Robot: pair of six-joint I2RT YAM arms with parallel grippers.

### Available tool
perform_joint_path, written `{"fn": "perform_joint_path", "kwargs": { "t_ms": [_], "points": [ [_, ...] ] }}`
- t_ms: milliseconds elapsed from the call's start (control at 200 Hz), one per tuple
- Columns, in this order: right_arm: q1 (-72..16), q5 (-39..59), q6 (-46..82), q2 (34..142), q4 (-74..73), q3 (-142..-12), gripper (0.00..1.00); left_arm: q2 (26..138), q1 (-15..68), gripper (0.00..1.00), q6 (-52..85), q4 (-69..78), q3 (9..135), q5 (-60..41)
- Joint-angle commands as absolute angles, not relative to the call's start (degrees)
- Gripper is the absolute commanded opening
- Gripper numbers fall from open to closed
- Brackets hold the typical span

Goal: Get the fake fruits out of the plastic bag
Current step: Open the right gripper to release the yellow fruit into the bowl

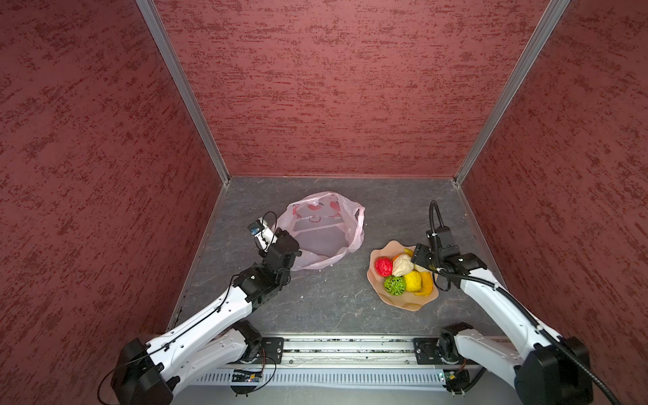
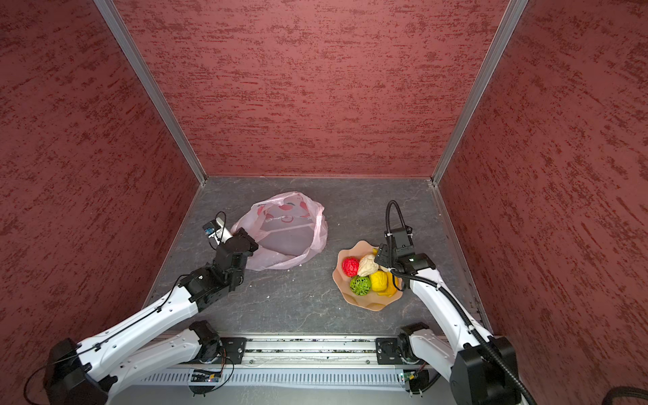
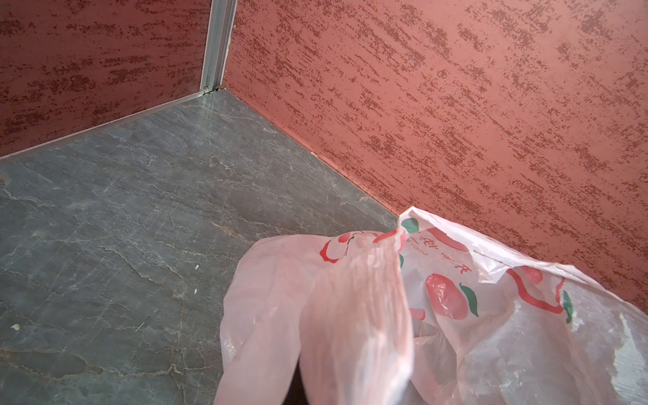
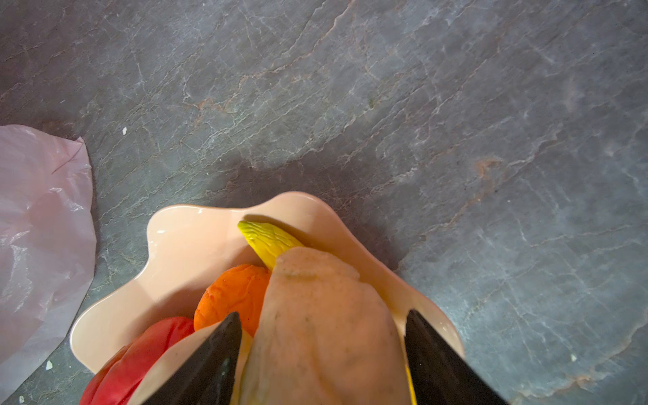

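Note:
The plastic bag (image 1: pixel 322 228) (image 2: pixel 284 235) stands wide open at the back left, and no fruit shows inside it. My left gripper (image 1: pixel 297 251) (image 2: pixel 254 245) is shut on its near rim; in the left wrist view, pink plastic (image 3: pixel 354 315) hides the jaws. The fake fruits sit in the tan dish (image 1: pixel 413 305) (image 4: pixel 182 238): red ball (image 1: pixel 383 266), green lattice ball (image 1: pixel 394 285), lemon (image 1: pixel 413 280), banana (image 4: pixel 266 238), orange (image 4: pixel 231 294). My right gripper (image 1: pixel 415 257) (image 4: pixel 322 314) stands open over the dish, its fingers astride a cream piece (image 4: pixel 315 350) with a gap on one side.
Red textured walls close the grey stone floor (image 1: pixel 333 298) on three sides. The dish stands at the right, a short way from the bag's edge (image 4: pixel 35 228). A metal rail (image 1: pixel 350 350) runs along the front between the arm bases.

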State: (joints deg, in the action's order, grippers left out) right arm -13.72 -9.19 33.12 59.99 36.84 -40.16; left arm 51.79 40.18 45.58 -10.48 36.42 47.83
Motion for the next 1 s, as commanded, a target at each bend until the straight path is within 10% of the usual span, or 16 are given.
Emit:
{"fn": "perform_joint_path", "kwargs": {
  "t_ms": [0, 992],
  "points": [
    [-13.54, -8.61, 34.32, 59.0, 37.71, -40.52, 0.75, 51.15, 40.01, 0.0, 44.79, -10.23, 36.3, 47.68],
    [-13.52, -12.34, 33.25, 55.03, 41.48, -46.02, 0.81, 54.17, 37.25, 0.0, 43.79, -6.62, 35.77, 43.62]
  ]
}}
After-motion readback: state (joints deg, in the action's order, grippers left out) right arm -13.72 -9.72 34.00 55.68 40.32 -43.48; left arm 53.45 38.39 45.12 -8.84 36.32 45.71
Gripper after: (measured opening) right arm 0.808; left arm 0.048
